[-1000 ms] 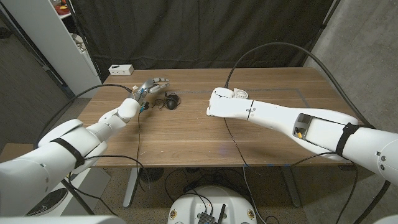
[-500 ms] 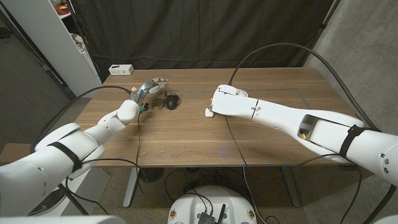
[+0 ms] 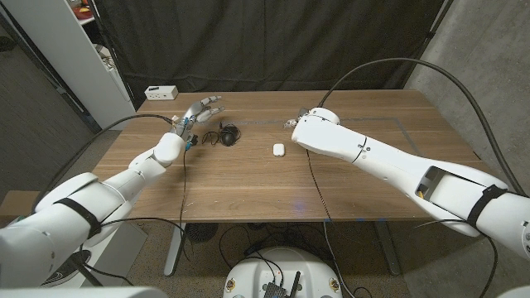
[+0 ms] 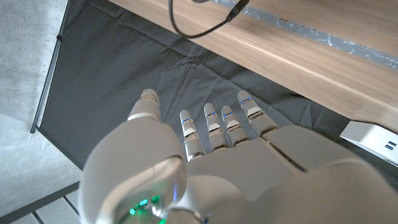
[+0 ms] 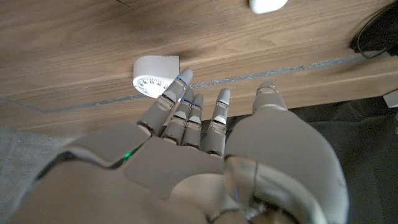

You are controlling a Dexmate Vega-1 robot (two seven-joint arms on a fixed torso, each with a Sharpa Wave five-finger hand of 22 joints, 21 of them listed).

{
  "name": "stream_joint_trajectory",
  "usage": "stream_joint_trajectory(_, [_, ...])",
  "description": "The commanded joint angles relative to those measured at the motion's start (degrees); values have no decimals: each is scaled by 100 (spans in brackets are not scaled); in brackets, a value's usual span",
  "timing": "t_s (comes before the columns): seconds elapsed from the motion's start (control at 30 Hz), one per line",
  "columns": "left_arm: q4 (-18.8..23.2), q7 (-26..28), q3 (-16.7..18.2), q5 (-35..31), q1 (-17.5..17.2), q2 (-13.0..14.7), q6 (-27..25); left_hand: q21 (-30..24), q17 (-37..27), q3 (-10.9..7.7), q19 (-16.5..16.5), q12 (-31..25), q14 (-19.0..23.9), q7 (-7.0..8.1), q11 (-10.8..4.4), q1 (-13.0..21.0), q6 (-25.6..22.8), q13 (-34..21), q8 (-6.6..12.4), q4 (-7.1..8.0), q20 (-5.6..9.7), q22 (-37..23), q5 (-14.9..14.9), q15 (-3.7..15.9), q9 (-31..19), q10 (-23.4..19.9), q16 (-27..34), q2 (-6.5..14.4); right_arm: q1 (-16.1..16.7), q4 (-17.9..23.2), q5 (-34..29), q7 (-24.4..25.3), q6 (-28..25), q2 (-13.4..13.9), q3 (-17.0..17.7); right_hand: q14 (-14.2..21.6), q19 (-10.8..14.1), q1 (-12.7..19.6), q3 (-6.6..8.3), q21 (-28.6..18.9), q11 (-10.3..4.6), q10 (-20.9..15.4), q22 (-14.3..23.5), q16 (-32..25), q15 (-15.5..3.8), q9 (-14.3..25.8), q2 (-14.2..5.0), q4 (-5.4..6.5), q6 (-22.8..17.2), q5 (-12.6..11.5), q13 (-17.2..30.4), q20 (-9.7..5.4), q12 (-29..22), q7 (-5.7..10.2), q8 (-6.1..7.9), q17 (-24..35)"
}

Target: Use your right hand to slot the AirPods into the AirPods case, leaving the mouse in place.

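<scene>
Wooden table [image 3: 248, 178]: AirPods case [image 3: 279, 149], mouse [image 3: 229, 135].

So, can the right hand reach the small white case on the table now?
Probably yes. The white case lies alone on bare wood, close beside the right hand, which holds nothing, with fingers apart. The mouse sits apart, toward the left hand, so it should not be disturbed.

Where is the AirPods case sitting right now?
In the head view the AirPods case lies on the wooden table near its middle, between the black mouse on its left and the right robot hand.
</scene>
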State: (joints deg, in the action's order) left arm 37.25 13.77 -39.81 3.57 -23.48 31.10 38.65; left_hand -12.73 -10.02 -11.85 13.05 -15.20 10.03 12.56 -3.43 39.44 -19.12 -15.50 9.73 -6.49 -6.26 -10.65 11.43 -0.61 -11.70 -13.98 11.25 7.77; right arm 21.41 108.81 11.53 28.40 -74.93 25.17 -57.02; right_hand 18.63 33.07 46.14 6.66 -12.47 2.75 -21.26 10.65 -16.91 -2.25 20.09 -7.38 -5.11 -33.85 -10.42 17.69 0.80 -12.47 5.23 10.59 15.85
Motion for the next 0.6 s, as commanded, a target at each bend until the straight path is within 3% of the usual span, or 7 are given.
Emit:
stream_joint_trajectory(0.03, [1041, -133, 493, 253, -540, 264, 13, -30, -11, -9, 91, -13, 85, 0, 20, -56, 112, -10, 18, 15, -11, -21, -15, 52, -1, -70, 18, 19, 1654, 727, -271, 1001, 2033, 442, 1381, -10, -153, 74, 90, 69, -141, -14, -8, -8, -286, -40, -74, -58, 69, -55, 17, -30, -26, 60, -8, 25])
stream_joint_trajectory(0.17, [1302, -154, 637, 272, -677, 282, 101, -30, -10, -10, 100, -11, 84, 0, 19, -66, 194, -8, 19, 19, -26, -22, -16, 73, 3, -78, 4, 22, 2053, 695, -350, 1100, 2821, 501, 1705, 48, -89, 155, 139, 47, -193, 3, -28, -26, -361, -99, -71, -147, 371, -57, 27, -38, -27, 71, -68, 10])
stream_joint_trajectory(0.23, [1538, -126, 714, 268, -793, 316, 25, -26, -11, -14, 100, -11, 85, 5, 24, -79, 216, -8, 41, 29, -30, -22, -15, 80, 4, -85, -5, 35, 2246, 647, -377, 1177, 3223, 489, 1876, 103, 13, 250, 181, 21, -151, -3, -45, -21, -379, -135, -49, -231, 534, -60, 24, -52, -28, 71, -80, -30])
stream_joint_trajectory(0.37, [1840, -128, 834, 255, -958, 349, -46, -21, -11, -17, 100, -7, 87, 1, 33, -94, 173, -9, 88, 36, -40, -22, -16, 95, 5, -85, -18, 41, 2536, 563, -464, 1328, 3879, 439, 2143, 234, 277, 457, 284, -10, -21, -15, -89, 46, -331, -237, 9, -384, 963, -71, -13, -223, -10, 36, -94, -187])
stream_joint_trajectory(0.6, [2057, -66, 999, 250, -1089, 246, -121, -13, -11, -27, 98, -10, 96, -4, 42, -111, 186, -11, 109, 44, -48, -23, -16, 106, 9, -107, -30, 54, 2864, 342, -426, 1232, 4926, 407, 2529, 148, 286, 583, 360, 57, -148, 88, -108, 130, -410, -328, -39, -403, 1420, -85, -53, -370, 47, 57, -111, -269])
